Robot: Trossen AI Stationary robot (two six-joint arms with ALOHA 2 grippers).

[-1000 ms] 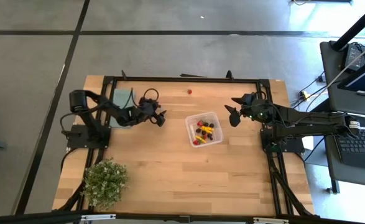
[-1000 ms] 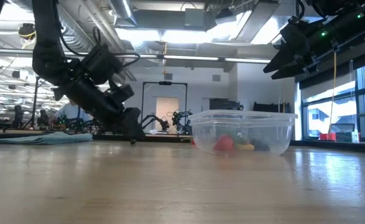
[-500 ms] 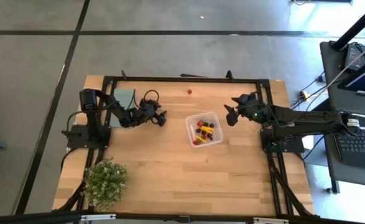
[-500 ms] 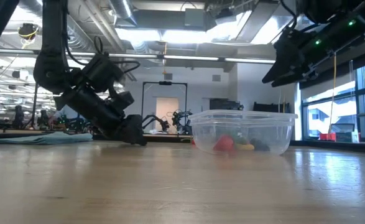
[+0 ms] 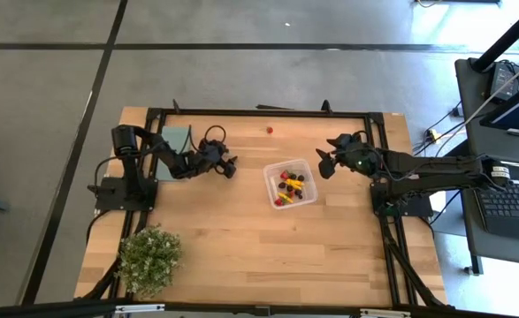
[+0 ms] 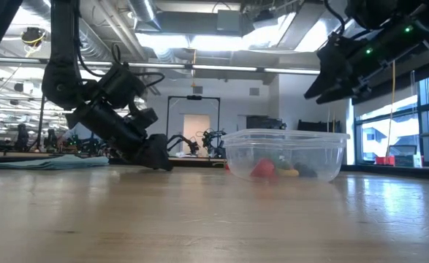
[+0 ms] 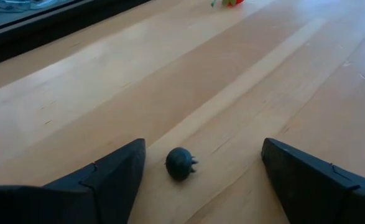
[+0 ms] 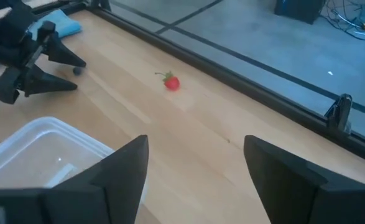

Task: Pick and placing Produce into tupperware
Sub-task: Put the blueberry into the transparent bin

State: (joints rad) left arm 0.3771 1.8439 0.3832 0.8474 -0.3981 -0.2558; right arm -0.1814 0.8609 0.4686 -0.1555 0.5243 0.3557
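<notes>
**Left claw spread around a dark berry; most produce sits in the tub**

The left claw is low on the wooden worktop, toward its far left part, its two dark fingers spread wide. A small dark round berry with a tiny stalk crown lies on the wood between them, closer to one finger and touching neither. Just behind that arm, at the far left corner, lies a flat teal-green rectangular mat.

The small square clear plastic tupperware stands near the middle of the worktop, somewhat to the right. It holds a cluster of red, dark and orange-yellow toy produce pieces. One small red strawberry-like piece with a green top lies alone near the far edge.

The right claw hangs above the worktop just right of the tupperware, fingers parted and holding nothing. A bushy green potted plant stands at the near left corner.
</notes>
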